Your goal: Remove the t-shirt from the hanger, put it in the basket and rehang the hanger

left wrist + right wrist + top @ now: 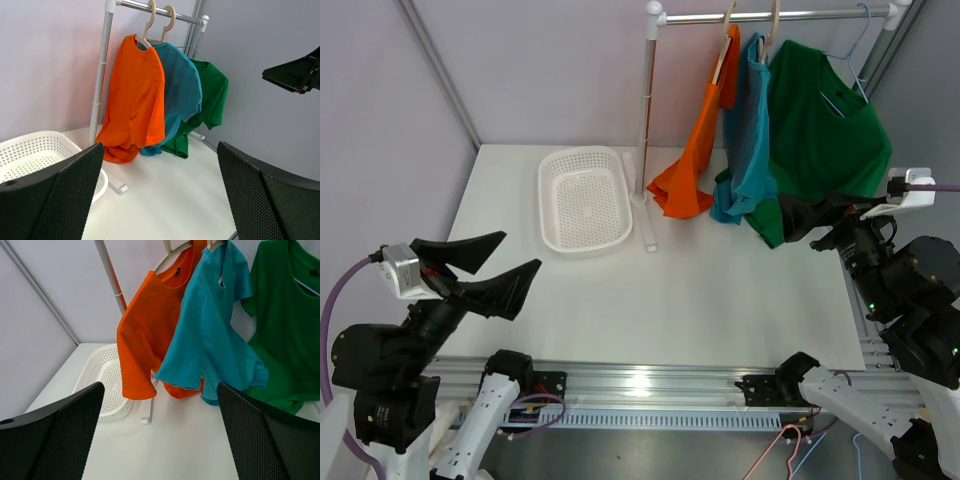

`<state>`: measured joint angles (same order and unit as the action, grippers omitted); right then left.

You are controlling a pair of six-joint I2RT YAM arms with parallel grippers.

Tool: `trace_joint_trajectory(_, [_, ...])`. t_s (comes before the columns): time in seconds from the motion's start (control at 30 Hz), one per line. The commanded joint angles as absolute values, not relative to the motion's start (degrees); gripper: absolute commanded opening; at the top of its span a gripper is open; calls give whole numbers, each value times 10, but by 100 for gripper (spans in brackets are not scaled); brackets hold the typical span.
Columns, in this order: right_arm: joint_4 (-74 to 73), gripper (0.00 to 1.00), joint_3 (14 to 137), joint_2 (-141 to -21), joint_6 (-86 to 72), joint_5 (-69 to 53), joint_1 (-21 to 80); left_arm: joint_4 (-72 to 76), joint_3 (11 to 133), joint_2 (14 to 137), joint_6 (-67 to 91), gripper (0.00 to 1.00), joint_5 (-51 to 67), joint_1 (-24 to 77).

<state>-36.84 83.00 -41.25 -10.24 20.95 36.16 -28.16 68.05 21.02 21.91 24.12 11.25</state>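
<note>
Three t-shirts hang on a white rail (770, 16) at the back right: an orange t-shirt (695, 150) and a teal t-shirt (750, 140) on wooden hangers (772, 20), and a green t-shirt (825, 130) on a thin blue wire hanger (855, 50). Their hems rest on the table. My right gripper (798, 220) is open and empty, in front of the shirts, high above their hems; its wrist view (160, 390) faces the teal t-shirt (215, 335). My left gripper (523, 251) is open and empty at the near left, far from the rack; in its wrist view (160, 165) the shirts hang ahead.
A white perforated basket (583, 198) lies left of the rack's upright post (650, 110), whose foot bar (647, 225) runs along the table. Grey walls close the back and sides. Spare hangers (775, 455) lie below the table's front rail.
</note>
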Motion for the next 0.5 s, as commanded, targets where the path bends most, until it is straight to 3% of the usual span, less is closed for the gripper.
trace_joint_trajectory(0.0, [-352, 99, 830, -407, -96, 229, 365, -288, 686, 221, 210, 99, 238, 114])
trace_joint_trajectory(0.2, [-359, 100, 848, -453, -100, 279, 365, -273, 677, 236, 208, 100, 257, 114])
trace_joint_trajectory(0.3, [-348, 99, 892, -545, -64, 293, 364, -240, 682, 266, 216, 100, 301, 114])
trace_joint_trajectory(0.4, [-277, 91, 910, -611, -32, 312, 359, -229, 703, 320, 226, 100, 324, 114])
trace_joint_trajectory(0.47, [-255, 94, 937, -670, -25, 275, 336, -224, 718, 351, 222, 100, 322, 115])
